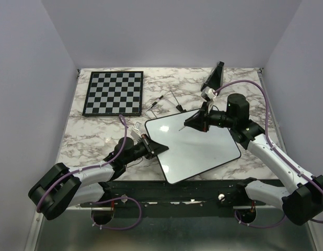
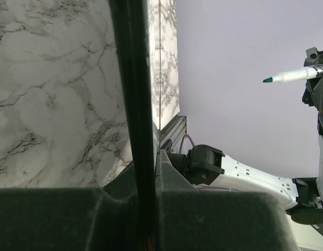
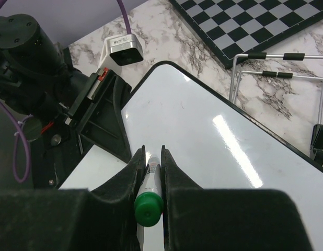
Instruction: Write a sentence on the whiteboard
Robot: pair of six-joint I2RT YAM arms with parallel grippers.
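The whiteboard is held tilted above the middle of the marble table, and its face is blank with no sentence on it. My left gripper is shut on the board's left edge; in the left wrist view the black rim runs between its jaws. My right gripper is shut on a green-capped marker and hovers over the board's upper middle, jaws pointing sideways. The marker's teal tip shows uncapped, well above the board.
A checkered chessboard lies at the back left. A wire stand and small loose pieces lie behind the whiteboard. A black wedge-shaped stand sits at the back right. The left arm's wrist camera is near the board's corner.
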